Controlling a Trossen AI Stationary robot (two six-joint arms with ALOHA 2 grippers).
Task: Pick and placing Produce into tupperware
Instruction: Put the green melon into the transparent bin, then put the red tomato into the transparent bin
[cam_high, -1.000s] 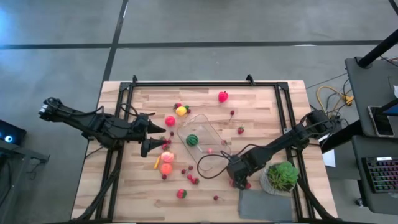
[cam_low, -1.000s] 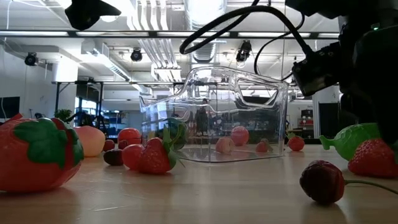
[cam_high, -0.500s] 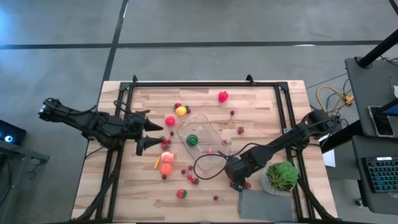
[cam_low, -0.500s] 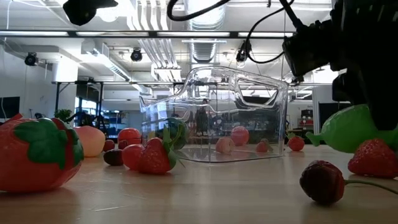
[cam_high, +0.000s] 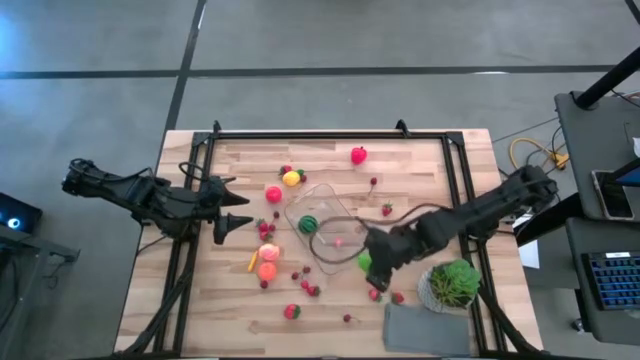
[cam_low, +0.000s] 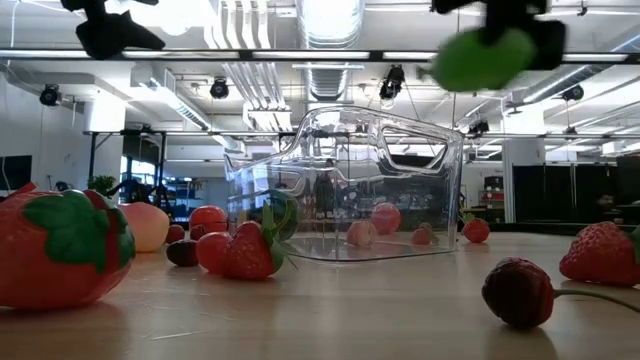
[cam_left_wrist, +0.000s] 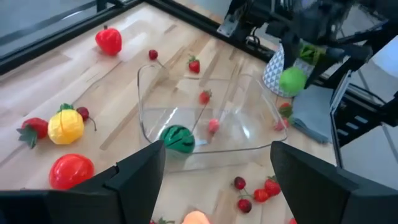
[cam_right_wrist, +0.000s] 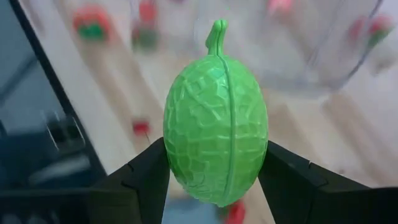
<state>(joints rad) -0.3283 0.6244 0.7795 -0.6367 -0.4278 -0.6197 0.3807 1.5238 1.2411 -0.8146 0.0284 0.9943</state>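
Note:
The clear tub (cam_high: 325, 228) stands mid-table and holds a dark green round fruit (cam_high: 308, 225) and a small pink one (cam_high: 338, 242). My right gripper (cam_high: 370, 262) hovers beside the tub's near right corner, shut on a ribbed bright green fruit (cam_right_wrist: 216, 121), which also shows high in the low view (cam_low: 485, 57). My left gripper (cam_high: 230, 215) is open, in the air to the left of the tub (cam_left_wrist: 205, 118). Red, yellow, orange and pink produce (cam_high: 268, 262) lies scattered on the wood. My right gripper pinches the green fruit between its two fingers (cam_right_wrist: 146, 177), one on each of its rounded sides (cam_right_wrist: 177, 134). The stem (cam_right_wrist: 216, 34) points away from the wrist. The fruit is lifted clear of the table, above the height of the tub's rim (cam_low: 400, 120).
A potted leafy plant (cam_high: 455, 283) and a grey cloth (cam_high: 430, 328) sit at the near right corner. Strawberries (cam_high: 385, 296) lie just below the right gripper. A red fruit (cam_high: 358, 155) and a yellow one (cam_high: 291, 178) lie on the far side of the tub.
My right gripper has risen from the table near the plant with the green fruit in its fingers, lifting it clear and carrying it up and toward the tub. My left arm has drawn back a little toward the table's left edge.

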